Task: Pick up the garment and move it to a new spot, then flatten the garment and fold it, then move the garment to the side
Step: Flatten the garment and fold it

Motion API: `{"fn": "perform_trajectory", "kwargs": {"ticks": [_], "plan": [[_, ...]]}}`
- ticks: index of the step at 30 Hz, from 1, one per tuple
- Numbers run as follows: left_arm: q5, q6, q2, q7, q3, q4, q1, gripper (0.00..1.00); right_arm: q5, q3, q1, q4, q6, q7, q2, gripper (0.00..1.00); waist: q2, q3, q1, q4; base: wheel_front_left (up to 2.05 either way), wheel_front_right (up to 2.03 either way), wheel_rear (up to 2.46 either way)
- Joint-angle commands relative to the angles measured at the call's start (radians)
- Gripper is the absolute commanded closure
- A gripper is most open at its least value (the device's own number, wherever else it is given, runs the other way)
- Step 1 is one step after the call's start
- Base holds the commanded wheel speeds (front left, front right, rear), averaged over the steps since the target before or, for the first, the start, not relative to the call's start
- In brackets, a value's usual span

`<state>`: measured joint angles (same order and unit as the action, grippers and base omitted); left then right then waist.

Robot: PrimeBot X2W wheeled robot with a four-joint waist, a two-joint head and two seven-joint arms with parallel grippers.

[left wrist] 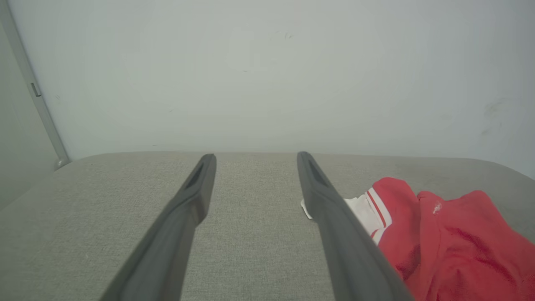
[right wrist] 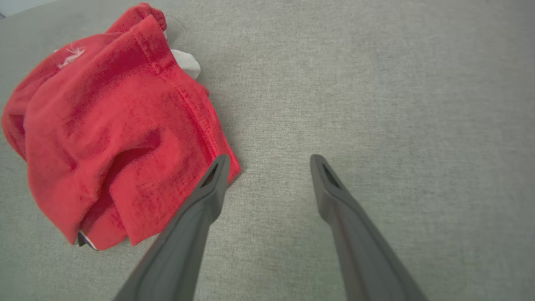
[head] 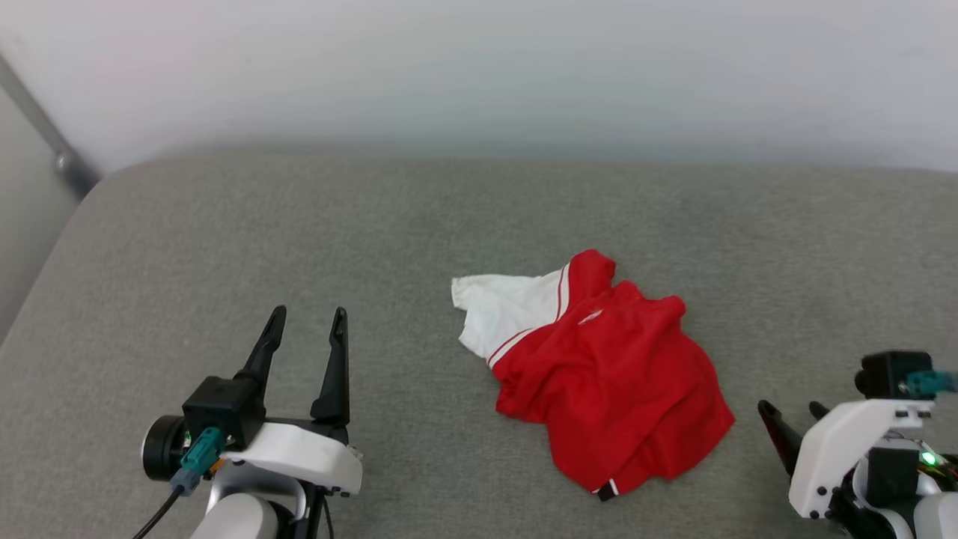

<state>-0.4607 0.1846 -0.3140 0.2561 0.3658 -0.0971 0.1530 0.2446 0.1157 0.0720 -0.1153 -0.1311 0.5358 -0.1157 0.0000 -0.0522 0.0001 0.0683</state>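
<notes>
Garment [head: 606, 374] crumpled on grey cushion [head: 299, 224], left end effector [head: 310, 310] and right end effector [head: 789, 408] both spread apart, empty

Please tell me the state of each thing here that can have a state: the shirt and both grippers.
garment: crumpled in a heap, not flattened, not folded, lying on the grey fabric surface, one white sleeve showing, held by nothing.
left gripper: open, empty, apart from the garment.
right gripper: open, empty, close beside the garment's edge, not gripping it.
</notes>
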Motion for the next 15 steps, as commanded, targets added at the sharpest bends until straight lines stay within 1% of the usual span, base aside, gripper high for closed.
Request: {"fn": "perform_trajectory", "kwargs": {"ticks": [1, 3, 8, 12, 15], "plan": [[0.008, -0.005, 0.003, 0.004, -0.003, 0.004, 0.015, 0.00, 0.020, -0.016, 0.027, -0.008, 0.001, 0.037, -0.011, 0.00, 0.0000, -0.043, -0.0001, 0.038, 0.00, 0.00, 0.00], [0.011, -0.009, 0.013, 0.006, -0.007, 0.005, 0.027, 0.00, 0.043, -0.048, 0.060, -0.023, 0.001, 0.108, -0.042, 0.00, 0.0000, -0.065, -0.0001, 0.056, 0.00, 0.00, 0.00], [0.018, -0.030, 0.035, 0.010, -0.016, -0.002, 0.053, 0.00, 0.088, -0.115, 0.131, -0.082, 0.001, 0.238, -0.081, 0.00, 0.0000, -0.111, -0.0001, 0.096, 0.00, 0.00, 0.00], [0.027, -0.047, 0.056, 0.011, -0.032, -0.009, 0.064, 0.00, 0.121, -0.149, 0.156, -0.166, 0.001, 0.301, -0.094, 0.00, 0.0000, -0.132, -0.0001, 0.116, 0.00, 0.00, 0.00], [0.037, -0.059, 0.066, 0.011, -0.045, -0.017, 0.063, 0.00, 0.146, -0.164, 0.136, -0.245, 0.001, 0.345, -0.079, 0.00, 0.0000, -0.133, -0.0001, 0.122, 0.00, 0.00, 0.00]]}}
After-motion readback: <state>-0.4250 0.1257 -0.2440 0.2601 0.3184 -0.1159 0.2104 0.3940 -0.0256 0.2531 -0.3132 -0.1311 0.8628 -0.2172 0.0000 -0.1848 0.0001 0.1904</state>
